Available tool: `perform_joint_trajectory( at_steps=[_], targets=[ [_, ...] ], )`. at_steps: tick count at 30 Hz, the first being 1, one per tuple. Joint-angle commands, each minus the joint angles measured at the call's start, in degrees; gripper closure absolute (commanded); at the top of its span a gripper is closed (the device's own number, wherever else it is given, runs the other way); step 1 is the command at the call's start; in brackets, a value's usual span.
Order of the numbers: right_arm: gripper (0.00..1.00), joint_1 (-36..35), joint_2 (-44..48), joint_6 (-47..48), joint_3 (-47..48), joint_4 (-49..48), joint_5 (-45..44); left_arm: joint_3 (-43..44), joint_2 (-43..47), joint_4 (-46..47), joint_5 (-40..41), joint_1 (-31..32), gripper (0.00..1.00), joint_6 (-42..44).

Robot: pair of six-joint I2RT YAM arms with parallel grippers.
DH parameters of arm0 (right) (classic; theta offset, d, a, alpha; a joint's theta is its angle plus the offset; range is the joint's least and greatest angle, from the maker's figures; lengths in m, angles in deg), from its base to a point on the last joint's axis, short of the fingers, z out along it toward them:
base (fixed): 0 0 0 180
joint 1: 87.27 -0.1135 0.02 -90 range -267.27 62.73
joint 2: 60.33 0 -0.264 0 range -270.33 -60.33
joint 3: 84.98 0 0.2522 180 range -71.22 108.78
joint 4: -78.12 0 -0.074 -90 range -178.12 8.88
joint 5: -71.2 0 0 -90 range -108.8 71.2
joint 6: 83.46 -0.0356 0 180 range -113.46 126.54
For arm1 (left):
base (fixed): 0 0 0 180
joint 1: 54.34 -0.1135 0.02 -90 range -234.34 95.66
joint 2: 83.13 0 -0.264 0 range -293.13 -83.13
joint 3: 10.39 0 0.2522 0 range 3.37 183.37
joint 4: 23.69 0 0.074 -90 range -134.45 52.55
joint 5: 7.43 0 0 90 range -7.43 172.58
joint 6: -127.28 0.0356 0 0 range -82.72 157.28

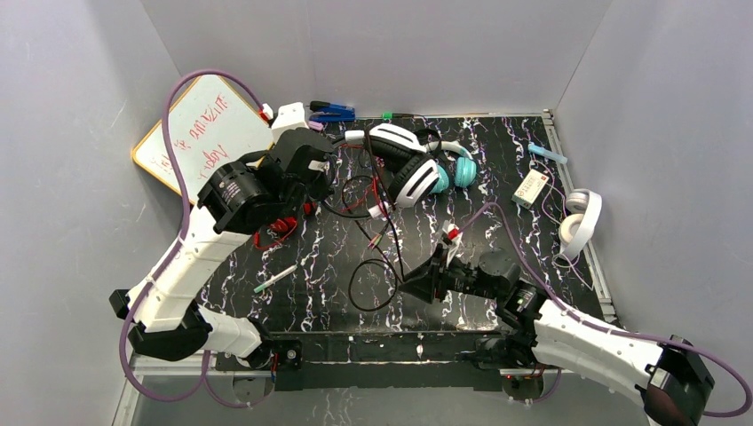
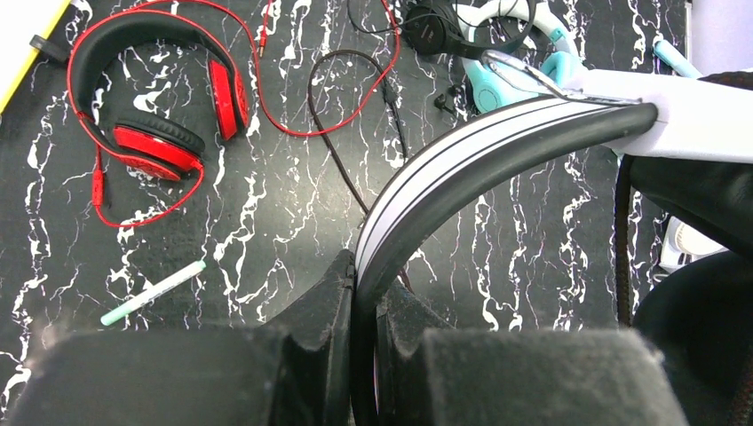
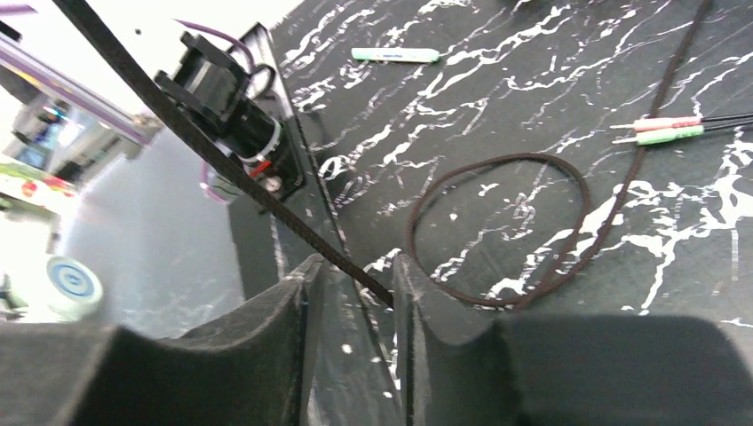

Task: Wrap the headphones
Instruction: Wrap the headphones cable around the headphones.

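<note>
My left gripper (image 1: 313, 167) (image 2: 364, 284) is shut on the headband of the white-and-black headphones (image 1: 401, 167) (image 2: 497, 142) and holds them above the mat. Their dark braided cord (image 1: 392, 240) (image 3: 222, 164) runs down between my right gripper's (image 1: 410, 286) (image 3: 355, 266) parted jaws, against the right finger, and loops on the mat (image 3: 497, 231). The red headphones (image 1: 280, 226) (image 2: 151, 98) lie under my left arm. The teal headphones (image 1: 460, 169) (image 2: 524, 71) and the small black headphones (image 2: 435, 27) lie at the back. The all-white headphones (image 1: 579, 222) lie at the right edge.
A whiteboard (image 1: 209, 129) leans at the back left. A white-and-green pen (image 1: 275, 278) (image 2: 151, 293) (image 3: 395, 55) lies front left. Pink and green plugs (image 3: 666, 129) lie mid-mat. A small white box (image 1: 531, 188), a blue stapler (image 1: 333, 113) and a light-blue stick (image 1: 548, 153) lie at the back.
</note>
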Motion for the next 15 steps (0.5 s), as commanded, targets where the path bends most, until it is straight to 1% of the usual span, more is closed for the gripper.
perform_joint_trajectory(
  at_steps=[1, 3, 4, 5, 6, 8, 15],
  targets=[
    [0.53, -0.21, 0.36, 7.78, -3.00, -8.59, -2.07, 2.66, 1.60, 2.13, -2.09, 0.09, 1.00, -2.46],
    [0.39, -0.26, 1.04, 11.19, -4.49, -11.19, -2.34, 3.11, 1.14, 1.66, -2.57, 0.08, 1.00, -2.34],
    [0.18, -0.27, 1.35, 12.84, -5.23, -12.64, -2.71, 3.38, 0.92, 1.46, -2.82, 0.08, 1.00, -2.25],
    [0.04, -0.27, 1.70, 14.79, -6.12, -14.16, -2.93, 3.60, 0.84, 1.42, -3.00, 0.12, 1.00, -2.25],
    [0.02, -0.31, 2.02, 16.87, -7.01, -15.80, -2.73, 3.74, 0.83, 1.56, -3.22, 0.10, 1.00, -2.30],
    [0.01, -0.26, 2.17, 19.98, -8.40, -18.20, -3.68, 3.78, 1.01, 2.06, -3.57, 0.09, 1.00, -2.15],
    [0.05, -0.25, -3.05, 23.07, -7.96, -22.58, -9.34, 4.96, 0.45, 2.12, -4.06, 0.10, 1.00, -2.23]
  ],
)
